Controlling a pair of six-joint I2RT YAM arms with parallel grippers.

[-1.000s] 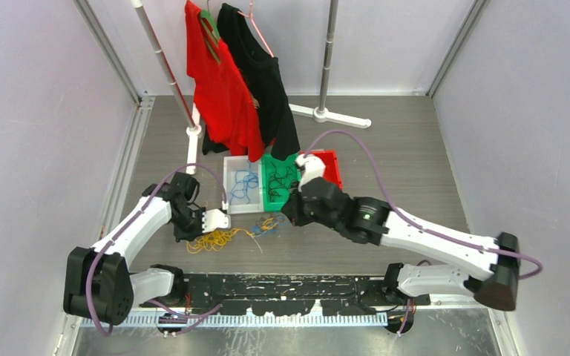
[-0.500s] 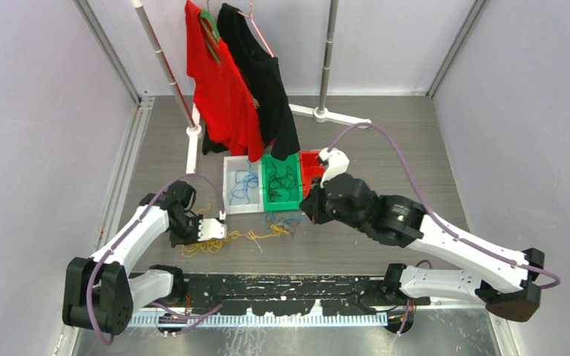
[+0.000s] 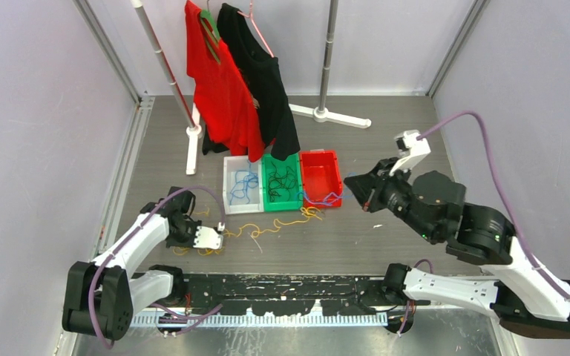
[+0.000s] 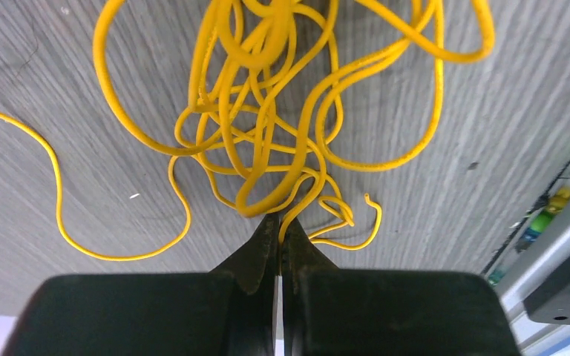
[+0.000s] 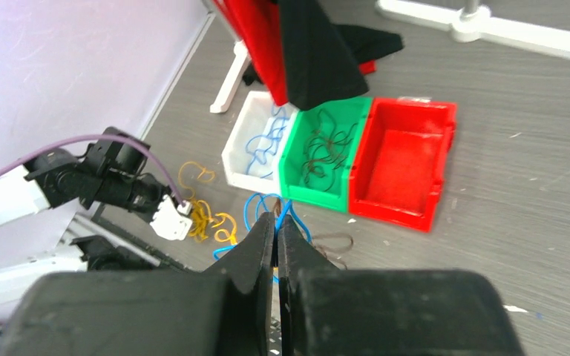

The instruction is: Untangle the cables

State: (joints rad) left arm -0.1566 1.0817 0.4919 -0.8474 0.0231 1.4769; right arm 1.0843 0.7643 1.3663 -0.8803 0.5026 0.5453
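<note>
The left fingers point(image 4: 258, 251) are clamped shut on the tangled yellow-orange thin cords point(image 4: 267, 148) at the near left of the grey table point(image 3: 415, 148). The right fingers point(image 5: 261, 248), likewise closed, pinch a thin blue cord point(image 3: 323, 199) raised at the right, its slack beside the red plastic bin point(image 3: 319, 153). To part them cleanly, I would have the left pin the yellow bunch low while the right draws slowly rightward, easing off if yellow strands lift.
</note>
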